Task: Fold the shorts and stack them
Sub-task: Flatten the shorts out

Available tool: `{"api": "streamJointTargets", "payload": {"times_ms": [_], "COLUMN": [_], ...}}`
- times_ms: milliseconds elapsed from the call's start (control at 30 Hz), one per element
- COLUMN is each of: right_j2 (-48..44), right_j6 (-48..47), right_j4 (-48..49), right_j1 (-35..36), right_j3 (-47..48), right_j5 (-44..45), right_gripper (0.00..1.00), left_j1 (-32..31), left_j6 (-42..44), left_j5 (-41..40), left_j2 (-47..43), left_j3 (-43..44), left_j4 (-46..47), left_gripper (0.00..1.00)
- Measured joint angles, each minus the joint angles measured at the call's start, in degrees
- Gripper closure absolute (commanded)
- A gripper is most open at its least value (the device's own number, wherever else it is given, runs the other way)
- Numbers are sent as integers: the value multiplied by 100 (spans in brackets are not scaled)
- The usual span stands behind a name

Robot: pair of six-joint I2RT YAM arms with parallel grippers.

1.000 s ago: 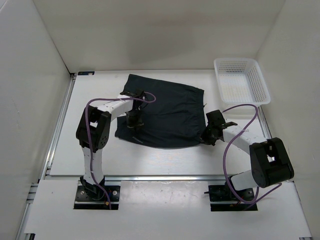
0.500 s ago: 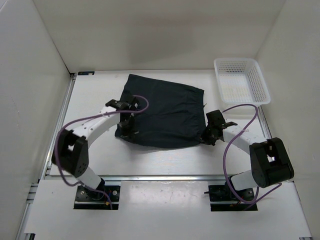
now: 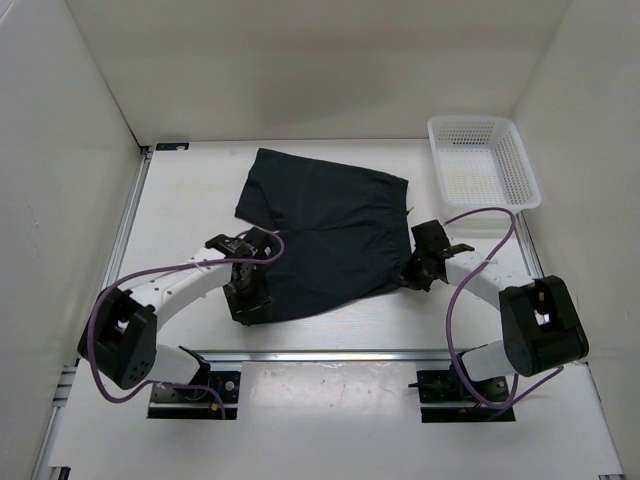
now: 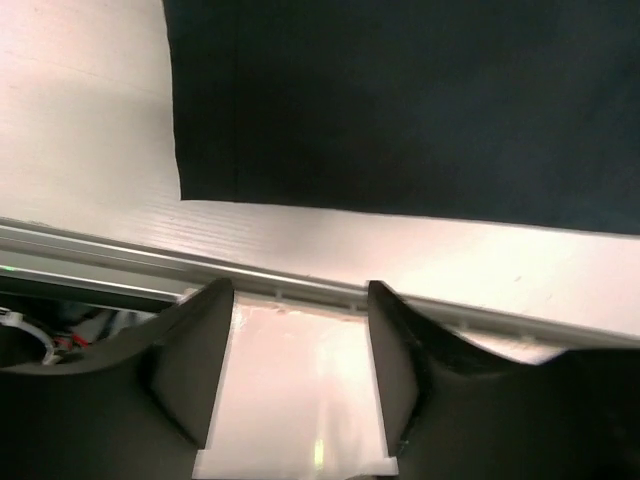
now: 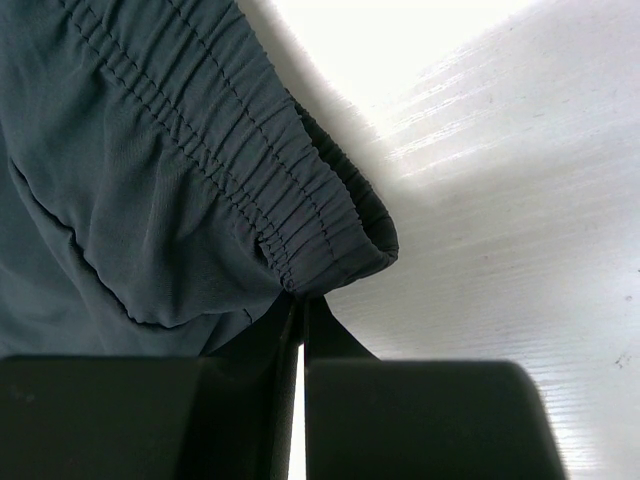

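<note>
Top external: shorts (image 3: 325, 230) lie mostly flat, mid-frame on the table (image 3: 180, 200), slightly skewed, waistband toward the right. Basket (image 3: 484, 160) sits upper right, well apart from the shorts.

Left gripper (image 3: 247, 308) is at the shorts' lower-left corner, low in frame near the front rail (image 3: 330, 353). Left wrist: fingers (image 4: 195, 360) spread wide with nothing between them and bare table under the gap. The shorts' (image 4: 420, 100) hem fills the upper frame, apart from the fingertips, and the rail (image 4: 120, 255) crosses just above them.

Right gripper (image 3: 410, 275) is at the lower-right edge of the shorts. Right wrist: jaws pressed together, right gripper (image 5: 300, 325) pinching the shorts (image 5: 150, 170) at the waistband corner. Elastic gathers run diagonally from upper left down to the pinch. Bare table (image 5: 500, 230) on the right.
</note>
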Motion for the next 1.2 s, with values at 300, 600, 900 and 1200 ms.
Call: {"api": "streamJointTargets", "payload": {"times_ms": [300, 600, 900, 1200], "right_j2": [-114, -133, -420, -780], "right_j6": [-55, -92, -111, -146], "right_j4": [-61, -63, -83, -146], "right_j1": [26, 26, 26, 28], "right_j3": [0, -70, -323, -511], "right_j5": [81, 76, 74, 68], "right_gripper": [100, 100, 89, 48], "left_j1": [-26, -24, -26, 170], "left_j6": [-417, -894, -1008, -931], "left_j5": [-74, 28, -42, -330], "left_j2": [46, 944, 1272, 1185], "left_j3": [-505, -448, -98, -96], "left_j4": [341, 807, 968, 942], "left_gripper": [13, 36, 90, 78]}}
